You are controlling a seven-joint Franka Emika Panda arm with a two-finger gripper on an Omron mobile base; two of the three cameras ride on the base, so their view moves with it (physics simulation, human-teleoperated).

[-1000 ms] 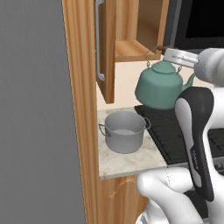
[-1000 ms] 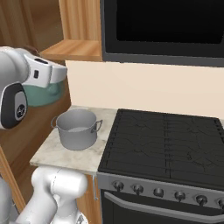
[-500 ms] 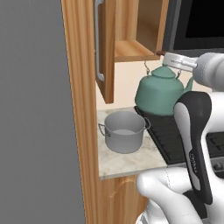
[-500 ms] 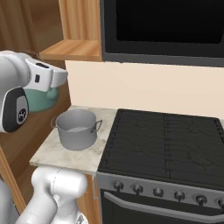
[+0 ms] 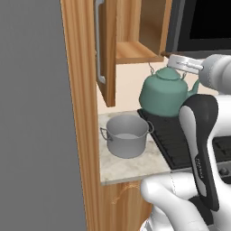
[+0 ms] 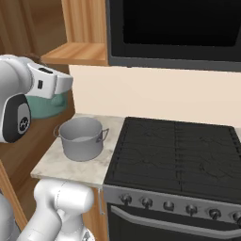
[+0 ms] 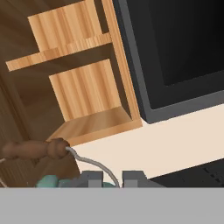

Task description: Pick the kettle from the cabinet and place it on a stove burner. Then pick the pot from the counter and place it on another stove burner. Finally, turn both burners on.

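Observation:
The teal kettle [image 5: 164, 93] hangs in the air just outside the open cabinet [image 5: 137, 51], over the seam between counter and stove. My gripper [image 7: 112, 179] is shut on its thin arched handle, and a bit of teal kettle body [image 7: 48, 181] shows beside the fingertips. In the right base view my arm hides most of the kettle [image 6: 46, 106]. The grey pot [image 5: 127, 135] stands on the marble counter [image 5: 131, 168], below and left of the kettle; the same pot [image 6: 82, 138] sits left of the stove burners [image 6: 179, 155]. Nothing stands on the grates.
The cabinet door [image 5: 105, 45] stands open toward me with its silver bar handle. A black microwave [image 6: 174, 28] hangs over the stove. A row of round knobs [image 6: 169, 205] runs along the stove's front. A tall wooden panel [image 5: 81, 113] borders the counter's left side.
The kettle, held in my gripper, has sunk a little and drifted slightly toward the stove. The pot has not moved.

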